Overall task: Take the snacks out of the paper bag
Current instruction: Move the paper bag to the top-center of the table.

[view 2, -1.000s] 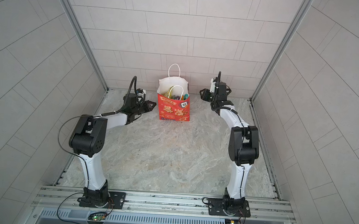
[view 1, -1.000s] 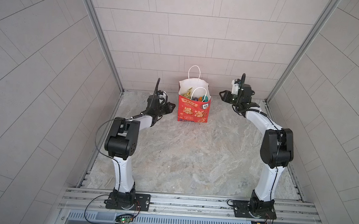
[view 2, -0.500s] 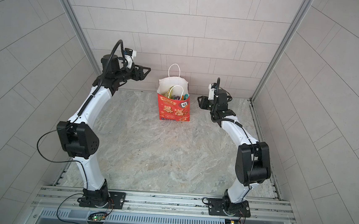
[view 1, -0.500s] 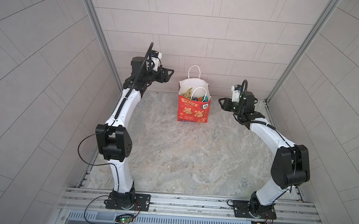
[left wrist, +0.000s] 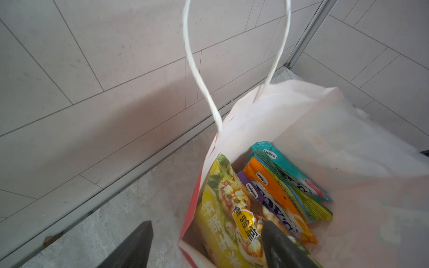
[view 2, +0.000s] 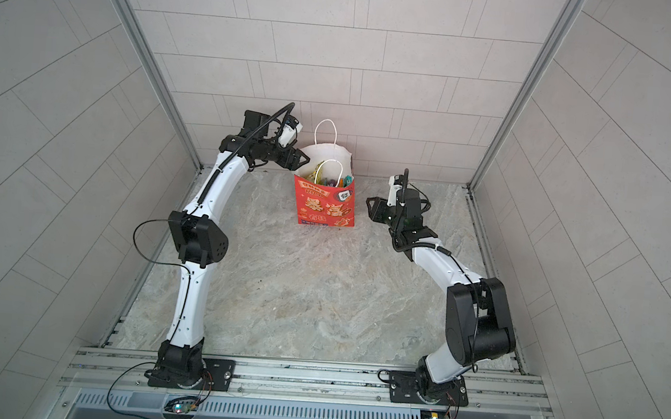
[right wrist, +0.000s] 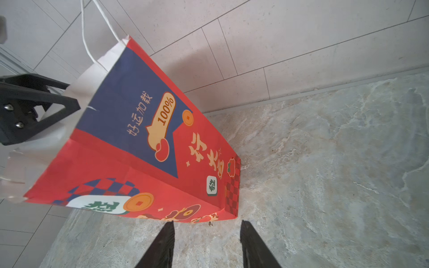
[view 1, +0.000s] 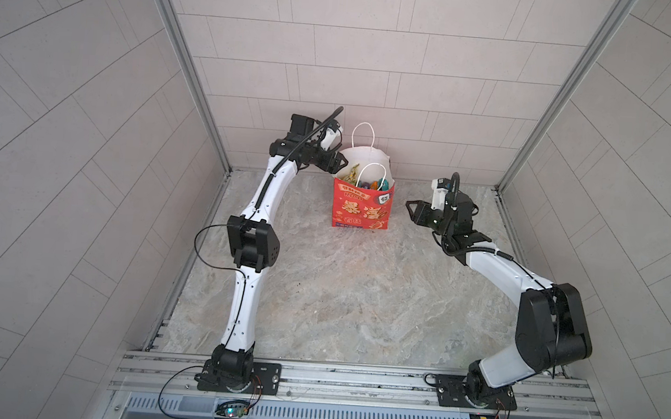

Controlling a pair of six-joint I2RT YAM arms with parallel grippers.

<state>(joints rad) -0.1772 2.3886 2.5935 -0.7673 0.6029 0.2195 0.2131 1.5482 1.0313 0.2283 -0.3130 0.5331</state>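
Observation:
The red paper bag (view 1: 360,210) (view 2: 326,207) stands upright near the back wall, its mouth open and its white cord handles up. Inside lie the snacks (left wrist: 274,188): a yellow packet (left wrist: 216,215), then purple, orange, green and teal ones side by side. My left gripper (left wrist: 206,234) (view 1: 339,166) is open at the bag's left rim. One finger is outside the red wall and the other inside, over the yellow packet. My right gripper (right wrist: 206,232) (view 1: 411,210) is open and empty, low by the bag's (right wrist: 139,150) right side and apart from it.
The tiled back wall rises close behind the bag, and the side walls with metal corner posts (view 1: 522,151) close in the marbled table (view 1: 360,294). The left gripper's (right wrist: 34,109) black body shows over the bag's mouth in the right wrist view.
My left arm rose from the table, swung across to the bag's rim, and its jaws opened. My right arm drew back and lowered beside the bag.

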